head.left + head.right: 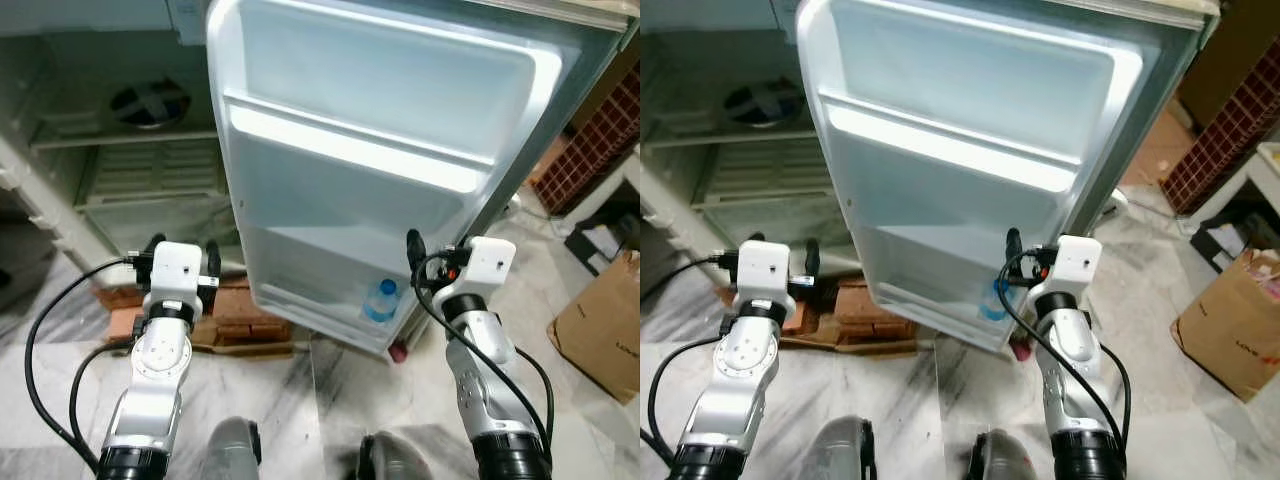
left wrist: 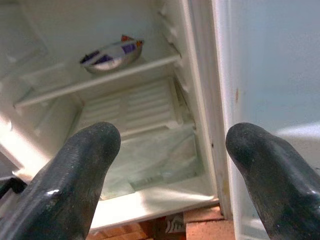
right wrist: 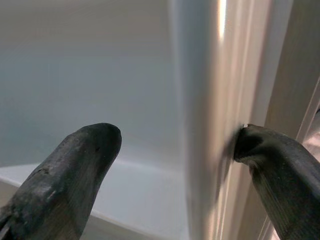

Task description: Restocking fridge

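Note:
The fridge stands open, and its white door (image 1: 380, 150) swings out toward me. A clear water bottle with a blue cap (image 1: 381, 300) stands in the door's bottom shelf. On an inner shelf (image 2: 95, 82) sits a metal bowl (image 2: 112, 54) holding wrapped packets. My left gripper (image 1: 185, 245) is open and holds nothing, pointing at the lower fridge compartment beside the door's hinge side. My right gripper (image 3: 177, 145) is open at the door's outer edge (image 3: 200, 120), which runs between its fingers. One fingertip (image 3: 250, 142) touches that edge.
A clear crisper drawer (image 2: 150, 160) lies at the fridge's bottom. Red bricks (image 1: 235, 310) prop up the fridge base. A brown paper bag sits on the marble floor at the right, near a brick-patterned wall (image 1: 590, 150).

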Available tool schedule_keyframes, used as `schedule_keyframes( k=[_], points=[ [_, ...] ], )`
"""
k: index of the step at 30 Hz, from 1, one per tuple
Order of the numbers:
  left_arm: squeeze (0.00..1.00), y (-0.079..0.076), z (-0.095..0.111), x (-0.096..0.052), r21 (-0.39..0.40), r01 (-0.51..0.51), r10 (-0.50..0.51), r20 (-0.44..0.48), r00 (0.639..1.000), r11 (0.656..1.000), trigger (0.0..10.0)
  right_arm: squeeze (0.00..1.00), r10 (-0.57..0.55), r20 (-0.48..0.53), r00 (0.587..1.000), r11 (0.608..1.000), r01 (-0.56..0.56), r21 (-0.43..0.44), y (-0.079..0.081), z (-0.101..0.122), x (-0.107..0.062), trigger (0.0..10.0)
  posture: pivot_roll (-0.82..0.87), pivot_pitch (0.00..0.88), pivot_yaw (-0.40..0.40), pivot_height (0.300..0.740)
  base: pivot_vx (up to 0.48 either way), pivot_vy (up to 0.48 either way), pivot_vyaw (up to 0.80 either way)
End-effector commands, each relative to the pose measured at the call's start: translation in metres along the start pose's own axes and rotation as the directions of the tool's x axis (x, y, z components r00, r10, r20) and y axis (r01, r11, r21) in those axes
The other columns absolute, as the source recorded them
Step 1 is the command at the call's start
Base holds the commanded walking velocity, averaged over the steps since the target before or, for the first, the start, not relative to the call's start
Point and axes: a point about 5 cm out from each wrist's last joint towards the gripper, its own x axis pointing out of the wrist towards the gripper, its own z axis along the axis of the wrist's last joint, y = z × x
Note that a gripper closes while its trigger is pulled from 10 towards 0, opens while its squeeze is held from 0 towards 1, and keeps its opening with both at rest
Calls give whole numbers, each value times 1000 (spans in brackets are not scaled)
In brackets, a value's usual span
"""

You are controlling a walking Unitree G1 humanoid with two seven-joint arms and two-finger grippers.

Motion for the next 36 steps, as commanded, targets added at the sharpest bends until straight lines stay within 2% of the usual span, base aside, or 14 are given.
schedule_keyframes(
  k=[1, 8, 11, 14, 19, 23, 26, 28, 32, 33, 34, 36],
  points=[
    [0, -3, -3, -3, -6, 14, -14, -11, 1000, 1000, 10000, 0, 51, 37, 998, 999, -51, -8, 7, 10, 3, 10000, 86, 16, -54, 740, 0, 0, 0],
    [0, -2, -4, -3, -6, 1, -1, -18, 1000, 1000, 10000, 0, 76, -17, 997, 996, -76, -44, 12, 1, 0, 10000, 92, 14, -61, 740, 0, 0, 0],
    [0, -2, -5, -4, 9, -1, 1, -22, 1000, 1000, 10000, 0, 123, 2, 992, 992, -122, -32, 15, 3, 0, 10000, 93, 13, -63, 740, 0, 0, 0],
    [0, -2, -5, -4, 17, 0, 0, -19, 1000, 1000, 10000, 0, 119, 25, 993, 993, -118, -30, 15, 7, 0, 10000, 93, 12, -63, 740, 0, 0, 0],
    [0, -3, -4, -3, 13, 7, -7, -18, 1000, 1000, 10000, 0, 123, 30, 992, 992, -123, -17, 18, 9, 1, 10000, 94, 14, -62, 740, 0, -386, 0],
    [0, -3, -4, -3, 10, 9, -8, -20, 1000, 1000, 10000, 0, 157, 13, 987, 987, -158, 18, 20, 6, 1, 10000, 93, 16, -61, 740, 0, -416, 0],
    [0, -3, -5, -3, 7, 10, -10, -22, 1000, 1000, 10000, 0, 261, -39, 965, 963, -257, 81, 29, -2, -3, 10000, 93, 17, -59, 740, 0, -425, 0],
    [0, -4, -5, -3, 6, 13, -13, -21, 1000, 1000, 10000, 0, 364, -57, 930, 928, -356, 113, 39, -6, -8, 10000, 92, 17, -59, 740, 0, -428, 0],
    [0, -5, -4, -3, 0, 18, -18, -19, 1000, 1000, 10000, 0, 547, -93, 832, 828, -521, 207, 53, -11, -20, 10000, 95, 18, -60, 740, 0, -431, 0],
    [0, -5, -4, -3, 0, 17, -17, -19, 1000, 1000, 10000, 0, 603, -105, 791, 789, -571, 224, 55, -12, -24, 10000, 95, 17, -61, 740, 0, -435, 0],
    [0, -5, -4, -3, 0, 16, -16, -21, 1000, 1000, 10000, 0, 671, -121, 731, 734, -633, 247, 57, -14, -30, 10000, 95, 17, -61, 740, 0, -431, 0],
    [0, -5, -4, -3, 0, 15, -15, -22, 1000, 1000, 10000, 0, 723, -143, 676, 684, -670, 289, 57, -16, -35, 10000, 96, 17, -62, 740, 0, -433, 0]
  ],
)
